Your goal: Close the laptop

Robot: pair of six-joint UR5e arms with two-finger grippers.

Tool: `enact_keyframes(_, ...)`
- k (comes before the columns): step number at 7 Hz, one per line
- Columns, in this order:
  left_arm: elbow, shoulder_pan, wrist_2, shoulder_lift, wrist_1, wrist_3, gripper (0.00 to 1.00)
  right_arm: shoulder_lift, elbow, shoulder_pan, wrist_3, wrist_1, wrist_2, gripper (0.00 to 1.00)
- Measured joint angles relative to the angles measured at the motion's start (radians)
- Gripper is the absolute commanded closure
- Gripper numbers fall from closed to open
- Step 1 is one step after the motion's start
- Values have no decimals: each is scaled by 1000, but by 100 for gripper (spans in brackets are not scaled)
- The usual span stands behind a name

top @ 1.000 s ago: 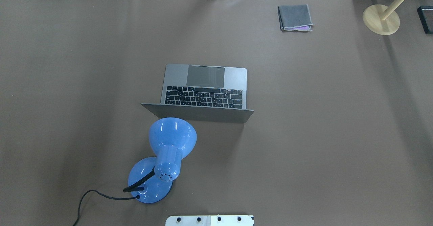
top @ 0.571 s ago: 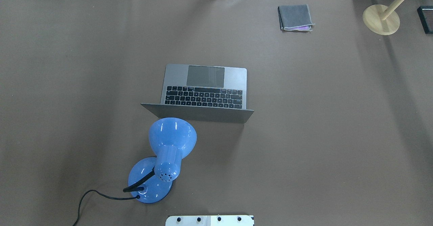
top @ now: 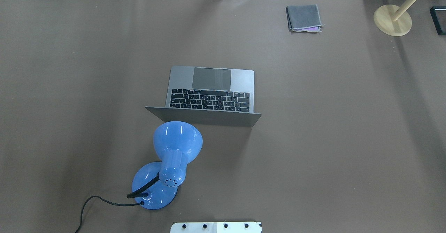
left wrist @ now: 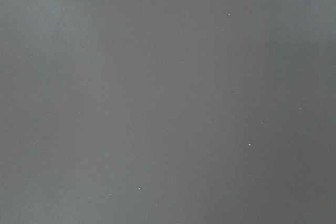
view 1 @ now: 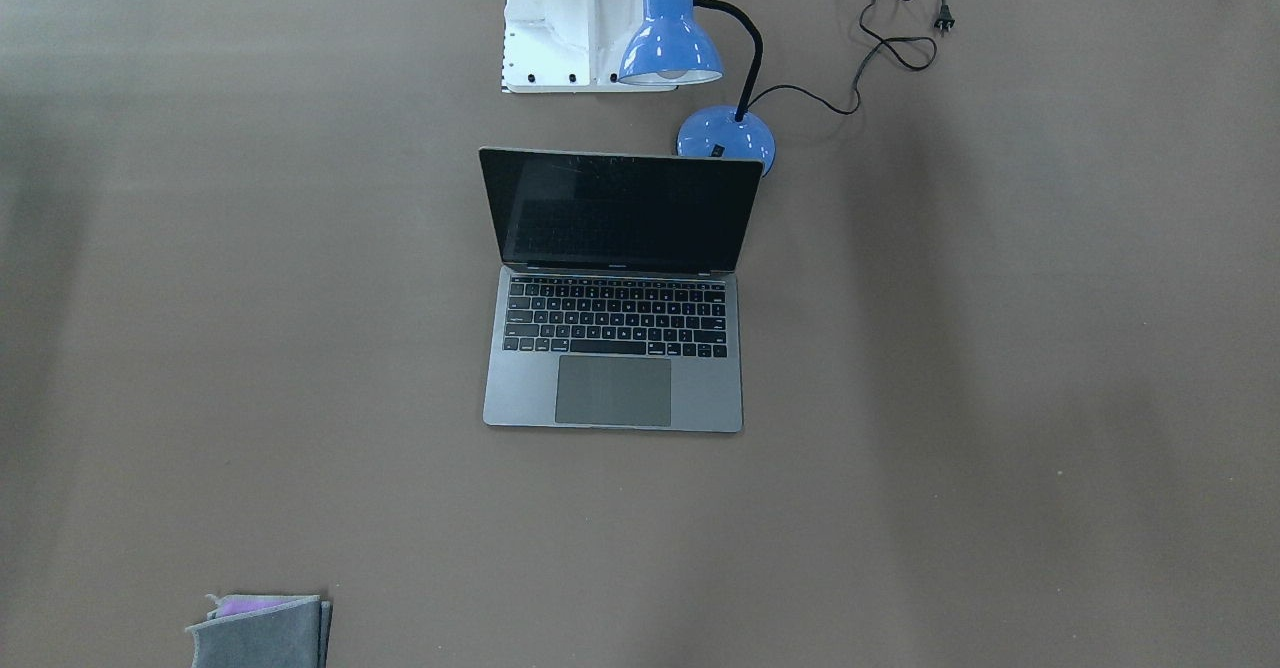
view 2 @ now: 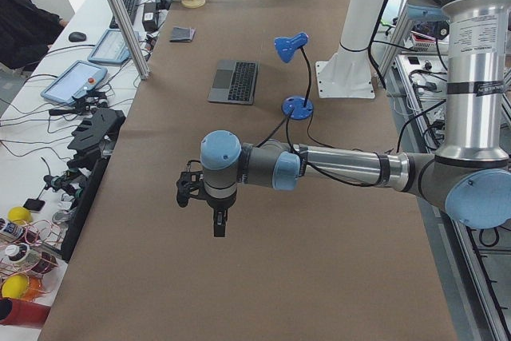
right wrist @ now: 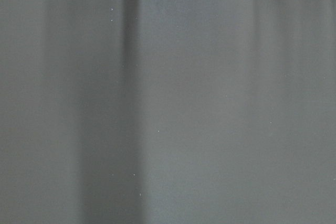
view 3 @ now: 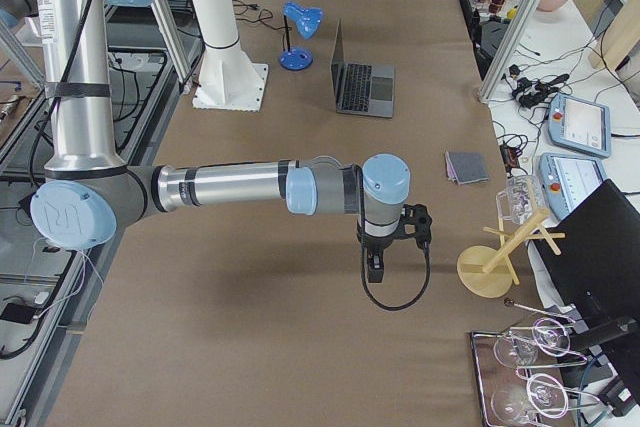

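The grey laptop (top: 212, 86) stands open in the middle of the brown table, its dark screen (view 1: 620, 210) upright and facing away from the robot. It also shows in the left side view (view 2: 234, 81) and the right side view (view 3: 362, 87). My left gripper (view 2: 219, 227) hangs over bare table far to the laptop's left; I cannot tell if it is open or shut. My right gripper (view 3: 376, 272) hangs far to the laptop's right; I cannot tell its state either. Both wrist views show mostly bare table.
A blue desk lamp (top: 176, 145) stands just behind the laptop's lid on the robot's side, its cord (view 1: 880, 38) trailing off. A folded grey cloth (top: 304, 17) and a wooden stand (top: 392, 19) lie at the far right.
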Motion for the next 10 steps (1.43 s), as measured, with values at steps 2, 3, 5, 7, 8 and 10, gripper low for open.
enact_keyframes(2,-7,-1,2,6,-1,-5,2,1,0,-1,0,-1,1,0)
enact_keyframes(3,-19,1,9,-9,1,-7,2,3,1,-3,0,-1,3,0)
enact_keyframes(5,-33,22,19,-64,2,-21,2,28,-3,-19,8,-2,5,0)
enact_keyframes(7,-25,113,27,-171,2,-159,2,81,-6,-78,59,-2,21,0)
enact_keyframes(8,-18,154,23,-220,3,-220,2,126,-3,-124,121,-1,42,0)
enact_keyframes(10,-27,250,-23,-261,-41,-367,3,219,35,-238,316,1,87,1)
